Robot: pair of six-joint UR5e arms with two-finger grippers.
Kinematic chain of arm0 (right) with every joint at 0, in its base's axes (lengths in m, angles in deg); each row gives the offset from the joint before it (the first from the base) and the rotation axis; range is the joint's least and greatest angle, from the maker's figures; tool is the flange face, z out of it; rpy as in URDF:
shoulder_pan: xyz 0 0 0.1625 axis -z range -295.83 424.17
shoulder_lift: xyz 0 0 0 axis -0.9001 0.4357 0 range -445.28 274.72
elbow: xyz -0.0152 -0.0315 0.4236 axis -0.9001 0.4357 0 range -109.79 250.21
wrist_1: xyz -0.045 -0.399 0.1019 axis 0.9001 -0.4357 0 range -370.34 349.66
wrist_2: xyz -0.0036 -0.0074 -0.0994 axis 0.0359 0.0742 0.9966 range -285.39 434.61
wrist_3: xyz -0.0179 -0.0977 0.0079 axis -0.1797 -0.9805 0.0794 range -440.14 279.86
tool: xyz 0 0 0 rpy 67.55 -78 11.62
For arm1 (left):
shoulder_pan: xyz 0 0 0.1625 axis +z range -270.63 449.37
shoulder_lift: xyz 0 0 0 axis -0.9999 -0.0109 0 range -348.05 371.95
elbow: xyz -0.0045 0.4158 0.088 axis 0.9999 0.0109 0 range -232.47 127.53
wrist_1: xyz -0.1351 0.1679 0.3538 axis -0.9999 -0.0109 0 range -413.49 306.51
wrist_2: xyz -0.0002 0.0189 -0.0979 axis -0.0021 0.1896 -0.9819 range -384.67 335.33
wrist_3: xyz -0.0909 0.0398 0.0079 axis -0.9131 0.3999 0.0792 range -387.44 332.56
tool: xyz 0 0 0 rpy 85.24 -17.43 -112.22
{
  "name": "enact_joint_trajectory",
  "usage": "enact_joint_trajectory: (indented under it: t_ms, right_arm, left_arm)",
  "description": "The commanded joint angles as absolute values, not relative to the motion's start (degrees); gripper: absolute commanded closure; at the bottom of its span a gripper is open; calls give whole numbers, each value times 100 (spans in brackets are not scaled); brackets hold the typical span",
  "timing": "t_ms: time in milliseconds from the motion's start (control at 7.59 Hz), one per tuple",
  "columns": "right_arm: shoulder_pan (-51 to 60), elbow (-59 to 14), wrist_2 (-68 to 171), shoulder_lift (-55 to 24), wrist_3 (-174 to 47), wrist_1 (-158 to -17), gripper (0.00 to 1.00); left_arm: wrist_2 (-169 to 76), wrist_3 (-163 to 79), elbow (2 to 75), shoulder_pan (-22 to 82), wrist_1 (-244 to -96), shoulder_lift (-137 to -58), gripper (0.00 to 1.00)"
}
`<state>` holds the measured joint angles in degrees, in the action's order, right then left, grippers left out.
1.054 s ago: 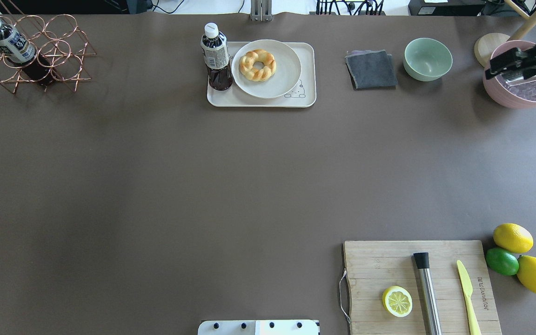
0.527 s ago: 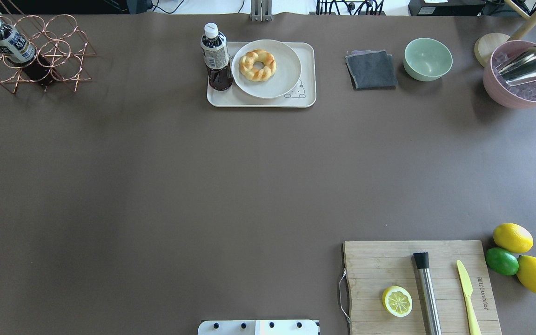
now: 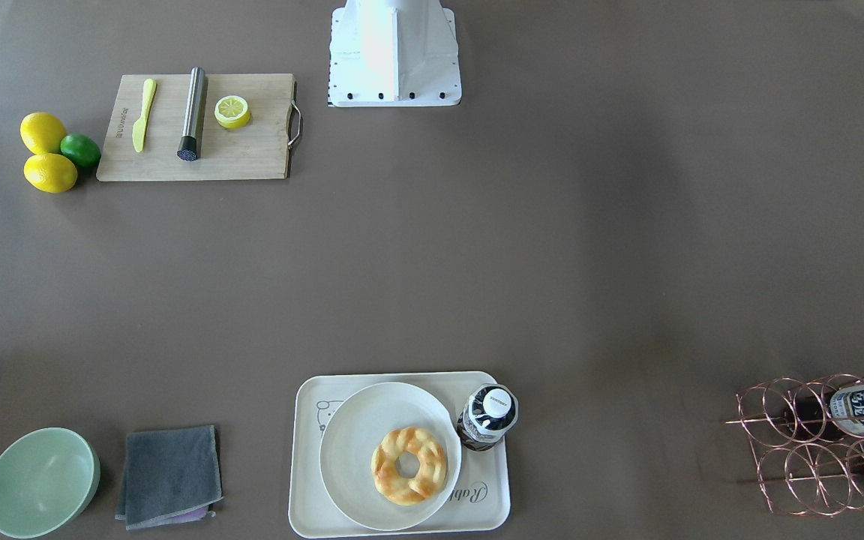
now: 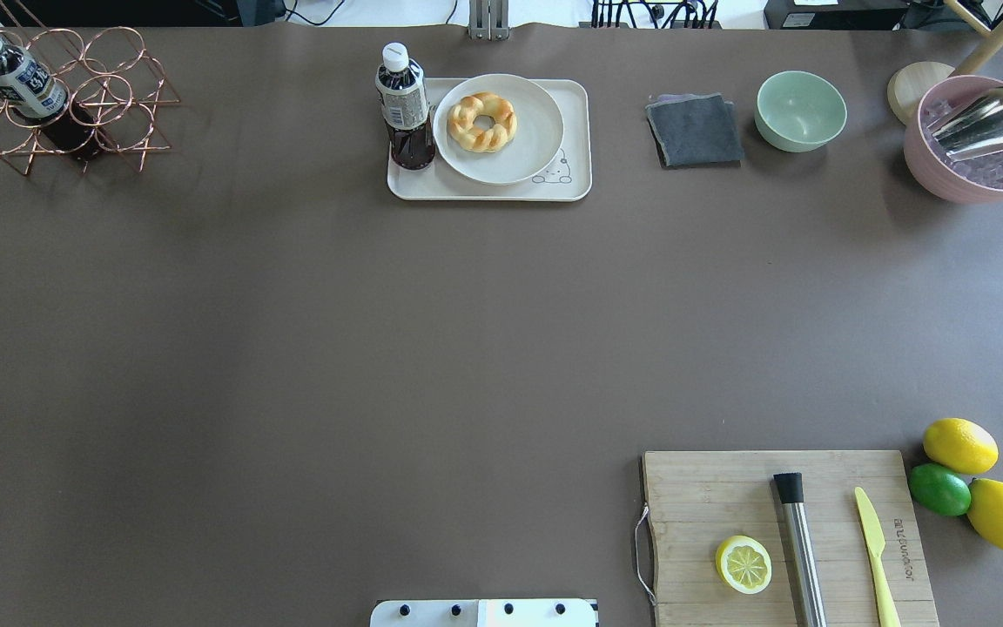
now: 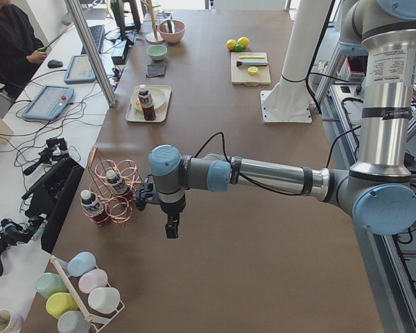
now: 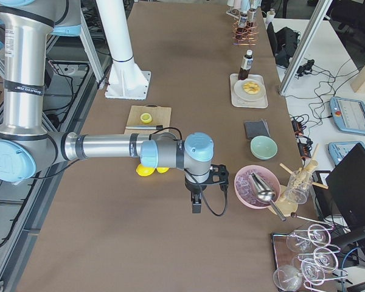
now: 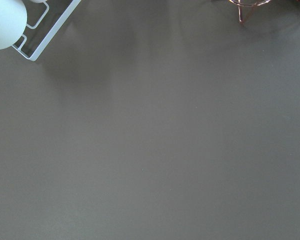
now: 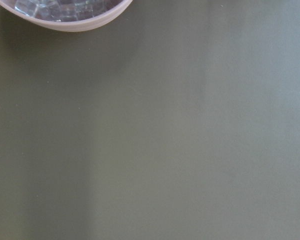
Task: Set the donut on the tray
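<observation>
Both the left hand (image 5: 172, 227) and the right hand (image 6: 196, 204), now away from the pink bowl (image 4: 972, 187), are idling, open or closed I cannot tell, the donut (image 4: 482, 122) already lying on the plate (image 4: 541, 131) on the tray (image 4: 432, 185).

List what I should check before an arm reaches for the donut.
1. Is the donut free to grasp: ok. It lies on the plate, no gripper near it.
2. Bare spot on the tray: not ok. The plate and the upright bottle cover most of it.
3. State of left gripper: cannot tell; seen only in the left side view, beside the wire rack.
4. State of right gripper: cannot tell; seen only in the right side view, beside the pink bowl.
5. Wrist cameras on the donut: not ok; neither shows it.
</observation>
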<state>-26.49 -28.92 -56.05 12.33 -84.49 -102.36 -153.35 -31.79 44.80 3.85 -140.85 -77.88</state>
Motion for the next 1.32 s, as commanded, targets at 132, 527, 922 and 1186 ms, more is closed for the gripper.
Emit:
enact_joint_trajectory:
  t_ms: [132,527,922,1186]
  right_arm:
    - [-3005,-2489,-6215,1193,-8744,-10245,0]
    - [-3013,-2524,-6276,1184,-8700,-10236,0]
    - [-3013,-2532,-6302,1184,-8691,-10236,0]
    - [-3005,-2506,-6434,1132,-8473,-10227,0]
  left_arm:
    - [-15335,-3175,4491,394,-14076,-7735,2]
    - [-15335,-3175,4517,386,-14085,-7656,2]
    - [-15352,-3122,4509,386,-14085,-7647,2]
    - [-15405,-3113,4526,368,-14076,-7638,2]
